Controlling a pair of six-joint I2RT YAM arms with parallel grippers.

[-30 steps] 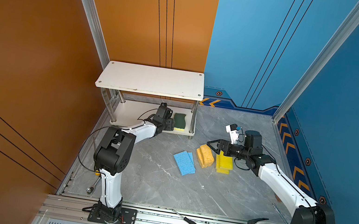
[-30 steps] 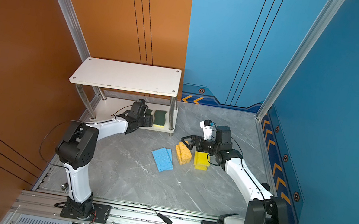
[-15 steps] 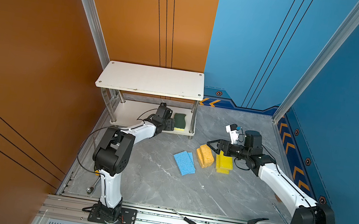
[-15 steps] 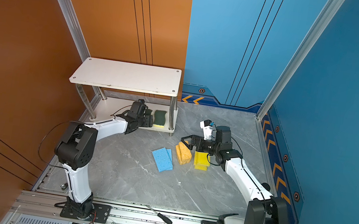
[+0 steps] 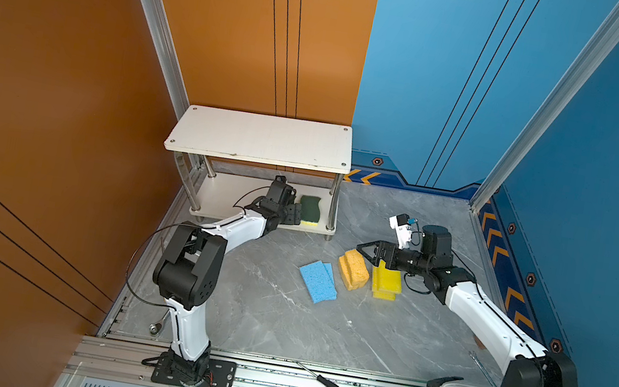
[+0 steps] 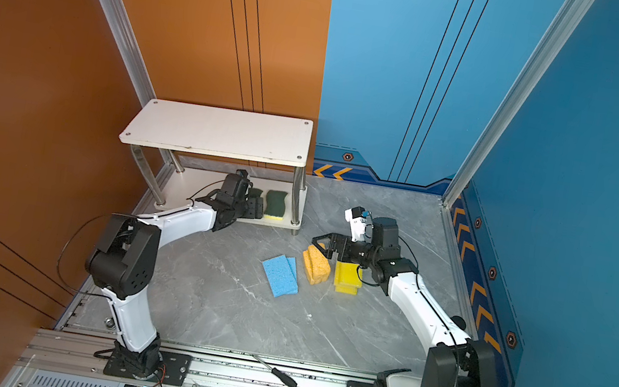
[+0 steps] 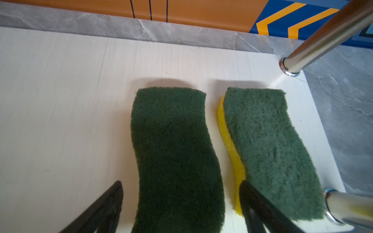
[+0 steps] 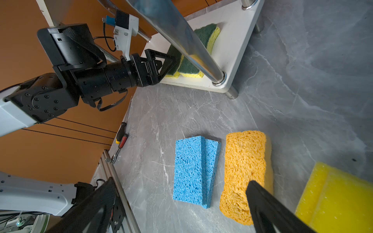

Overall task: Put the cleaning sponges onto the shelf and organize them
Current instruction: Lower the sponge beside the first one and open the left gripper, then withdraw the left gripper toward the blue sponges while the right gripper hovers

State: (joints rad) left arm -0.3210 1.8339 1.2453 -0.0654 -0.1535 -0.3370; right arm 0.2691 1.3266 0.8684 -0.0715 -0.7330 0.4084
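Left wrist view: left gripper [image 7: 180,184] is released, its jaws wide apart and standing either side of a green sponge [image 7: 175,153] with a gap on each side. Nothing is gripped. One finger [image 7: 254,201] overlaps the yellow edge of a second green sponge [image 7: 268,149]; whether they touch cannot be told. Both sponges lie flat, green pad up, side by side and just apart, on the lower board of the shelf [image 7: 60,100]. The second one sits at the board's end, between two chrome legs.

Both top views: the shelf stands at the back left of the grey marbled table [image 5: 259,313]. The left gripper reaches in under the top board from the front.

Right wrist view: right gripper [image 8: 182,181] is open and holds nothing. It hangs over the loose sponges on the table, one finger [image 8: 268,207] showing in front of the orange sponge [image 8: 244,171].
- Blue sponges [image 8: 193,171]: two, one overlapping the other, just beside the orange.
- Yellow sponges [image 8: 339,197]: stacked on the orange one's other side.
- Whether the orange is one sponge or two cannot be told.

Markings: orange chevrons [image 5: 363,176] on the blue wall base. A screwdriver [image 5: 320,379] lies on the front rail.
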